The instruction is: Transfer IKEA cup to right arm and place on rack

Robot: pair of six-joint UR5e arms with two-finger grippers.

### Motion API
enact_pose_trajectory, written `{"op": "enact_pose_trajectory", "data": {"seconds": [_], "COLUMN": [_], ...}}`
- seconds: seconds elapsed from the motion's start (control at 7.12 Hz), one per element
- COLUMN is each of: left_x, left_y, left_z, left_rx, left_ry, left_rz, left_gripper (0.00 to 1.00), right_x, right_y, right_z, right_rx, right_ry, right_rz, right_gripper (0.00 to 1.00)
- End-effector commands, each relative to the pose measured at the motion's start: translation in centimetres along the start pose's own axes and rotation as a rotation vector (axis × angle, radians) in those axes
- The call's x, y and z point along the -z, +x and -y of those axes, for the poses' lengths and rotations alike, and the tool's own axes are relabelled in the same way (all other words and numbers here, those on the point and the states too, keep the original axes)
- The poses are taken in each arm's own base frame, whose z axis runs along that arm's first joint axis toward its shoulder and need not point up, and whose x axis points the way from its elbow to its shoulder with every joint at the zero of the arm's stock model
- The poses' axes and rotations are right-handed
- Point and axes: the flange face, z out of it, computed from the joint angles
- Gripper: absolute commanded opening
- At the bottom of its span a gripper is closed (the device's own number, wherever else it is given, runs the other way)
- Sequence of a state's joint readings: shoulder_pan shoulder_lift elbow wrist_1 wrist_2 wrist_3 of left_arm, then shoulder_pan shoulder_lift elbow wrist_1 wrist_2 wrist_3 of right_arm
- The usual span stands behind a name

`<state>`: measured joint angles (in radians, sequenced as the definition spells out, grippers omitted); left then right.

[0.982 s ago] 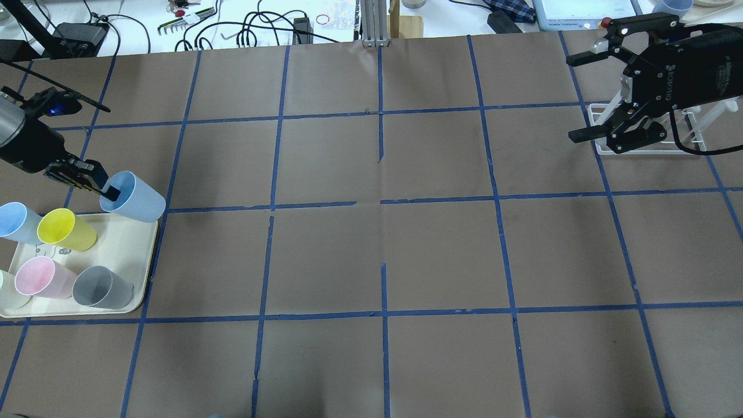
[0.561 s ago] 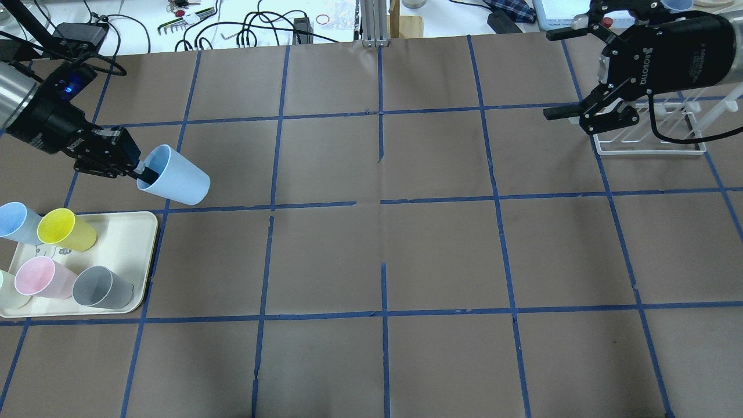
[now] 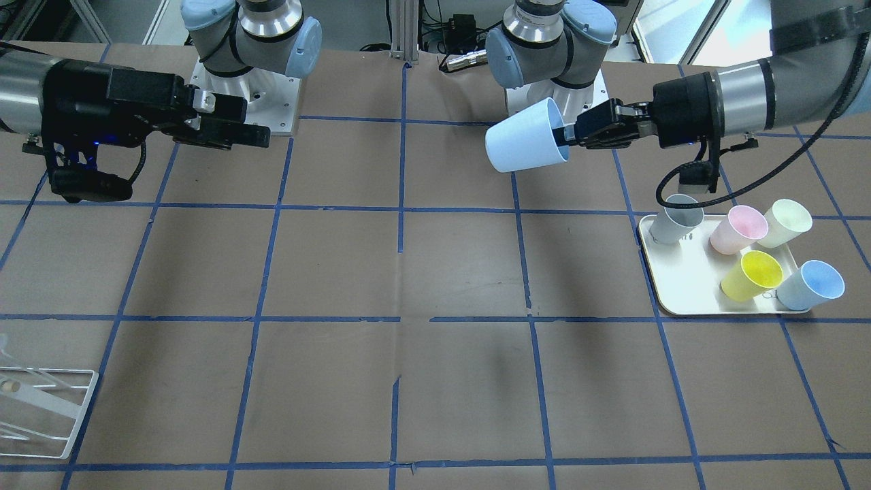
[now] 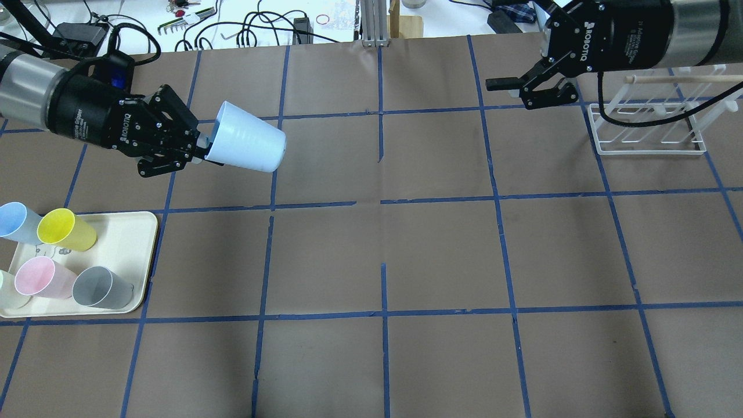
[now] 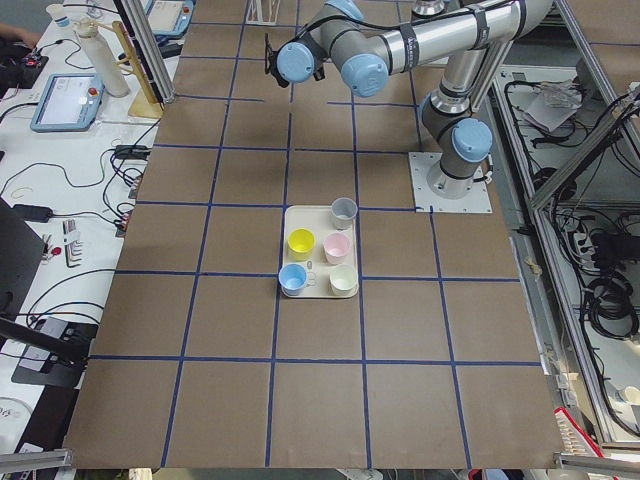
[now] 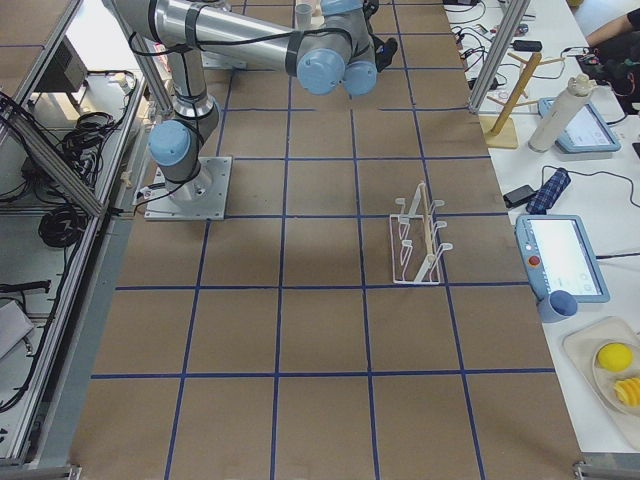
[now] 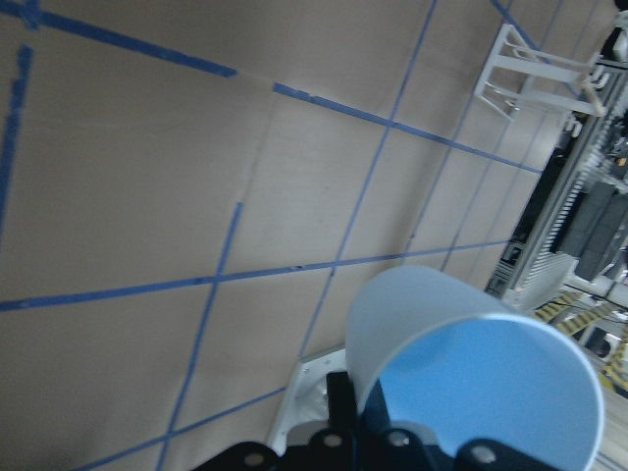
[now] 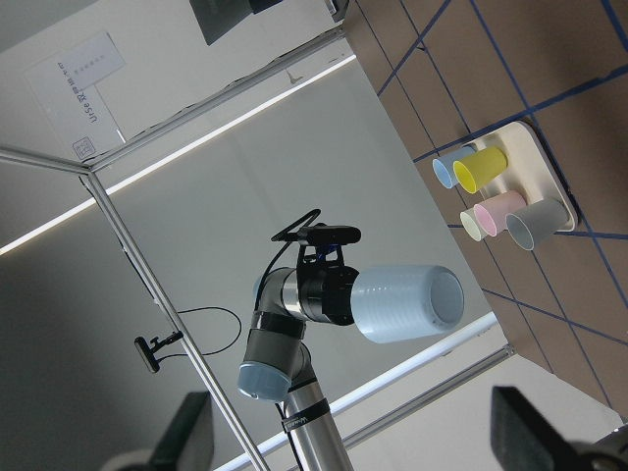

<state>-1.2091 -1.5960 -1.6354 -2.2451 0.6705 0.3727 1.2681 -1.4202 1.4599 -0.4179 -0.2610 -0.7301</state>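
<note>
My left gripper (image 4: 200, 150) is shut on the rim of a pale blue IKEA cup (image 4: 246, 145) and holds it on its side above the table, base pointing toward the right arm. The cup also shows in the front view (image 3: 527, 144) and the left wrist view (image 7: 461, 353). My right gripper (image 3: 204, 160) is open wide and empty, high at the table's far right, its fingers pointing toward the cup across a wide gap. In the right wrist view the cup (image 8: 402, 304) sits far beyond its fingertips (image 8: 186, 432). The white wire rack (image 4: 650, 152) stands beneath the right arm.
A cream tray (image 4: 130, 232) at the near left holds a second pale blue cup (image 4: 14, 220), a yellow cup (image 4: 64, 229), a pink cup (image 4: 38, 277), a grey cup (image 4: 101, 287) and a cream one at the edge. Cables and tools lie beyond the table's far edge.
My left gripper has lifted the blue cup off the tray corner and carried it right and farther away, tipping it sideways. My right gripper has moved left, away from the rack, staying open.
</note>
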Motion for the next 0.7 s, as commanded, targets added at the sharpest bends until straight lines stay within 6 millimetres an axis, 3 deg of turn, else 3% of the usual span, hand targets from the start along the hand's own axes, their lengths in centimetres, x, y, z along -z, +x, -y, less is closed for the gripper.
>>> {"op": "enact_pose_trajectory", "data": {"seconds": [0.0,0.28,0.56], "left_x": [-5.1,-8.5,-9.4], "left_y": [3.0,5.6,6.6], "left_z": [-1.3,-1.1,-0.3], "left_rx": [0.066,0.075,0.087], "left_ry": [-0.048,-0.047,-0.022], "left_rz": [-0.205,-0.349,-0.456], "left_gripper": [0.0,0.0,0.0], "right_x": [-1.1,-1.7,-2.8], "right_y": [-0.6,-0.3,0.1], "right_z": [-0.8,-0.8,-1.1], "right_rx": [-0.007,-0.067,-0.068], "right_ry": [0.002,-0.009,-0.029], "right_rz": [0.01,0.006,-0.005], "right_gripper": [1.0,1.0,1.0]}}
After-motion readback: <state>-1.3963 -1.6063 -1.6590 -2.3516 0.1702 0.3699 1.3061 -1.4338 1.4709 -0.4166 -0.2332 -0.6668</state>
